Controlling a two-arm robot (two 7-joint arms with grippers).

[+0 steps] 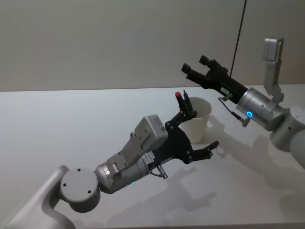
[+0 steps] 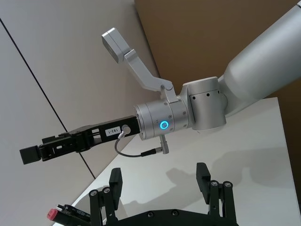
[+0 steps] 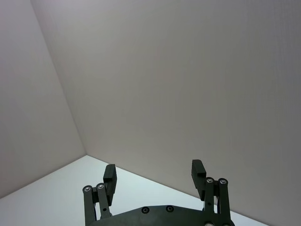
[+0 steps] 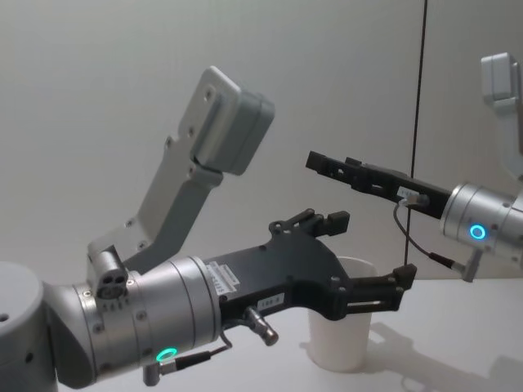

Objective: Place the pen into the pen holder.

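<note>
The pen holder, a white paper cup (image 1: 199,125) (image 4: 339,343), stands upright on the white table. A black pen with a red end (image 1: 179,97) (image 2: 52,215) rises tilted at the cup's left rim. My left finger hides its lower part, so I cannot tell how deep it sits. My left gripper (image 1: 200,132) (image 2: 159,175) (image 4: 368,251) is open around the cup's front, and the pen lies outside its fingers. My right gripper (image 1: 195,66) (image 3: 155,172) (image 4: 323,163) hangs open and empty in the air behind and above the cup.
The white table (image 1: 71,124) ends at a plain grey wall (image 1: 119,43). A thin black seam (image 1: 240,28) runs down that wall behind the right arm.
</note>
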